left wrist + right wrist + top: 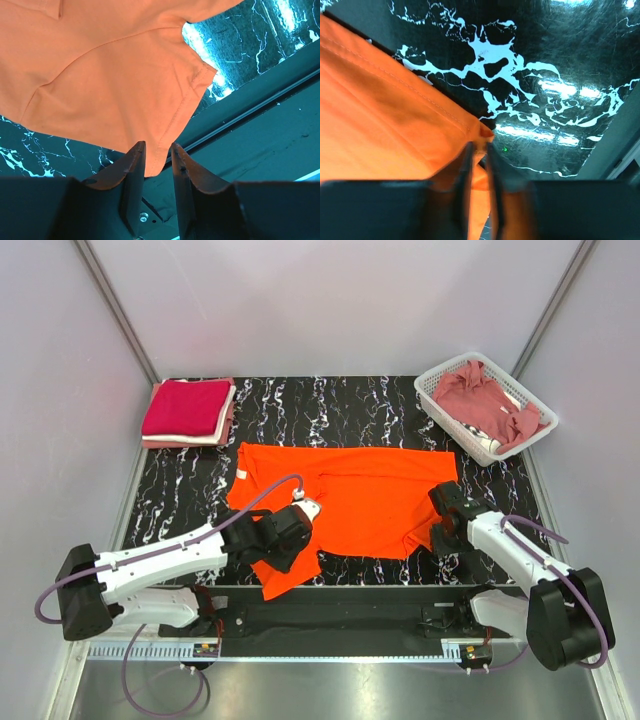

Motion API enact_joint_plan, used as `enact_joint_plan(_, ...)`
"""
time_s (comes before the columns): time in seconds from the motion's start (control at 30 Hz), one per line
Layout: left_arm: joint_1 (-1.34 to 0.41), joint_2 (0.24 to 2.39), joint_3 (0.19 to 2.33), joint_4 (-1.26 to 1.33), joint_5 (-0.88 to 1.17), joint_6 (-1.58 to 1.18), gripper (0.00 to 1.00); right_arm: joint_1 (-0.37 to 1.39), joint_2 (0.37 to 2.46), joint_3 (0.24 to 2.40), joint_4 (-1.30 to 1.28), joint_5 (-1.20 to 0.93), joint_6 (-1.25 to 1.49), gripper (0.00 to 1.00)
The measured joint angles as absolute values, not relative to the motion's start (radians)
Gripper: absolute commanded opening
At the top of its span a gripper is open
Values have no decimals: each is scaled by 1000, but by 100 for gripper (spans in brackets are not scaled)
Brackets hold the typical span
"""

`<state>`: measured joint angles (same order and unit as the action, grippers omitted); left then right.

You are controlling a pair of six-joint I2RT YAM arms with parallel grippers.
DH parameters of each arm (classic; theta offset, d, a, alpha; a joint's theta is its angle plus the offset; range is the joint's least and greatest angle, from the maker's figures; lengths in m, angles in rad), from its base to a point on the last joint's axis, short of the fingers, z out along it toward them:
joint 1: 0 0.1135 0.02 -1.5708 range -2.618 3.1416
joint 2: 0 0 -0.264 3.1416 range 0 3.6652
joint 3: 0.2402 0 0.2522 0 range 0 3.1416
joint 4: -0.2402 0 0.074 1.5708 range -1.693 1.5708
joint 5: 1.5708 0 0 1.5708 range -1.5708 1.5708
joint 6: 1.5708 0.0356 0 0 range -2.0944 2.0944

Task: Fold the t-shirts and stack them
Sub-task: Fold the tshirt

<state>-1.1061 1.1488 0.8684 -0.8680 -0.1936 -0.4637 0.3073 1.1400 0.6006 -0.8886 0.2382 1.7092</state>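
Rightward, white basket (437,381) holds one crumpled dusty-rose t-shirt (482,400).

Left gripper (156,148) is open at the bottom corner of the orange t-shirt (110,75), with the stitched sleeve hem climbing away from the fingers. The black marble table (250,45) shows to the shirt's right and below its left part.

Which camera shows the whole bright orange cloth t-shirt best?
The top external view: the bright orange cloth t-shirt lies spread on the black marbled table, outline nearly complete. The left wrist view shows only a sleeve, its hem at the open left gripper; the right wrist view only a hemmed corner at the right gripper.
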Motion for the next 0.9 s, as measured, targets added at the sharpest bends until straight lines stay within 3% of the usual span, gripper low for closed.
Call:
enact_joint_plan(0.03, -1106, 1149, 869, -870, -194, -464, 33, 307, 1140, 601, -889, 244, 1714, 7)
enact_joint_plan(0.1, -1107, 1145, 869, -873, -194, -464, 33, 307, 1139, 601, -889, 248, 1723, 0)
enact_joint_plan(0.47, -1108, 1113, 898, -898, -195, -453, 35, 307, 985, 603, -910, 349, 1676, 0)
enact_joint_plan(0.9, -1188, 1282, 947, -921, -169, -421, 36, 307, 938, 656, -914, 451, 1536, 0)
